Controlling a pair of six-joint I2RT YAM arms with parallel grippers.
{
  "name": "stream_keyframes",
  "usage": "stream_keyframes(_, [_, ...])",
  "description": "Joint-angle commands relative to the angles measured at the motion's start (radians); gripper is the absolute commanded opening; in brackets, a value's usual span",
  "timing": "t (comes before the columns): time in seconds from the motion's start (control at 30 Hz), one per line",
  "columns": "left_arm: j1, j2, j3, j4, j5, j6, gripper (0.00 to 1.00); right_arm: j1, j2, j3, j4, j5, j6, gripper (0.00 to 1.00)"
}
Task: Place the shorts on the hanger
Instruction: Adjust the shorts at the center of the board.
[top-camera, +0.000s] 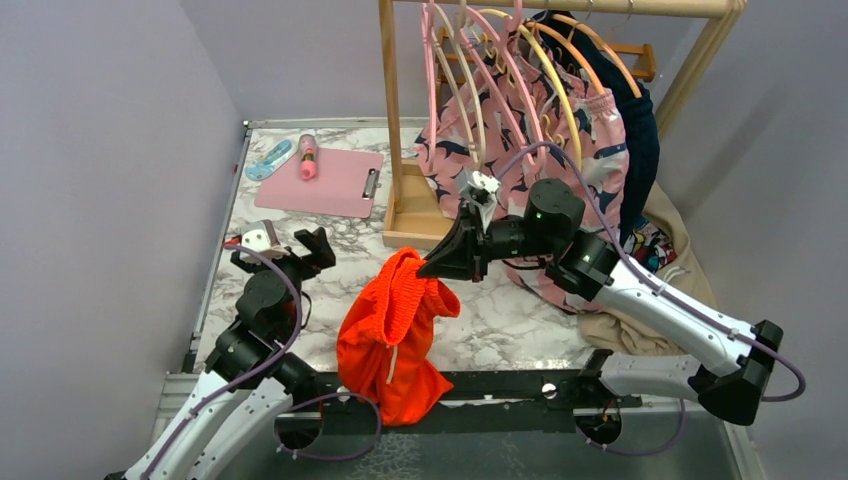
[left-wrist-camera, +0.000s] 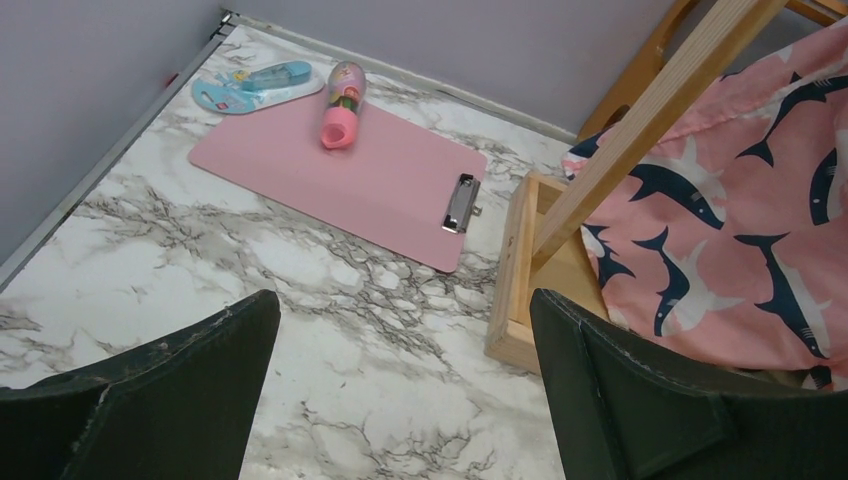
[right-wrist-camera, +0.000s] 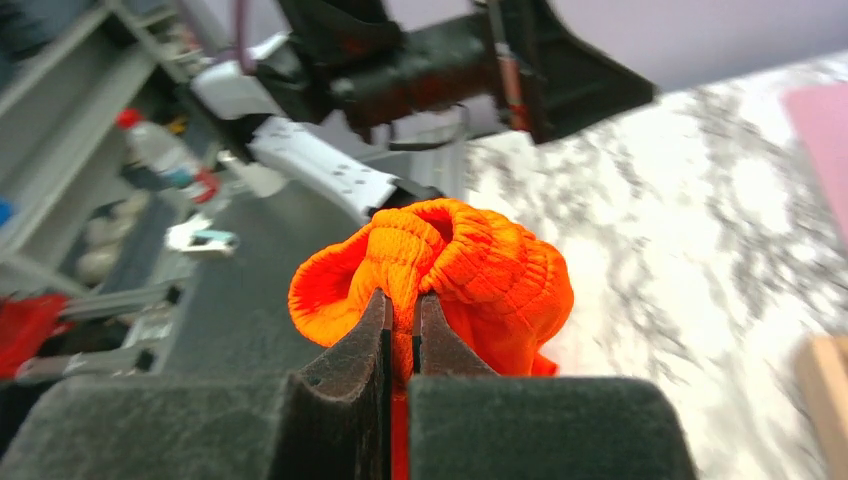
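Observation:
The bright orange-red shorts (top-camera: 392, 335) hang in a bunch above the table's near edge, a white drawstring down their front. My right gripper (top-camera: 432, 270) is shut on their gathered waistband (right-wrist-camera: 440, 250), the fabric pinched between both fingers (right-wrist-camera: 365, 335). The pale-yellow hanger (top-camera: 555, 75) hangs on the wooden rack's rail at the back, among other hangers. My left gripper (top-camera: 290, 250) stands open over bare marble at the left, nothing between its wide-apart fingers (left-wrist-camera: 600, 370).
A wooden rack (top-camera: 392, 130) with a base tray (left-wrist-camera: 520, 290) carries pink shark-pattern shorts (top-camera: 590, 150), pink and orange hangers and a dark garment. A beige garment (top-camera: 680, 250) lies at the right. A pink clipboard (top-camera: 320, 182) with a pink bottle (top-camera: 308, 157) lies at the back left.

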Motion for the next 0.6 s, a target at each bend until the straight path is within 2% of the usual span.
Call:
stream_keyframes(0.0, [-0.004,0.001,-0.015,0.028,-0.026,0.021,0.98,0.001,-0.113,-0.032,0.009,0.313,-0.136,0.01])
stream_keyframes(0.17, [-0.004,0.036,-0.018,0.045,-0.004,0.02,0.98,0.001,-0.124,0.048,-0.017,0.411,-0.221,0.01])
stream_keyframes(0.33, [-0.004,0.078,-0.02,0.065,0.064,0.036,0.98,0.001,-0.102,0.185,0.0,0.389,-0.231,0.01])
stream_keyframes(0.43, [-0.004,0.104,-0.018,0.071,0.108,0.039,0.99,0.001,-0.113,0.102,0.048,0.373,-0.213,0.01])
stream_keyframes(0.57, [-0.004,0.132,-0.016,0.081,0.155,0.041,0.99,0.001,-0.138,-0.141,0.073,0.406,-0.161,0.01])
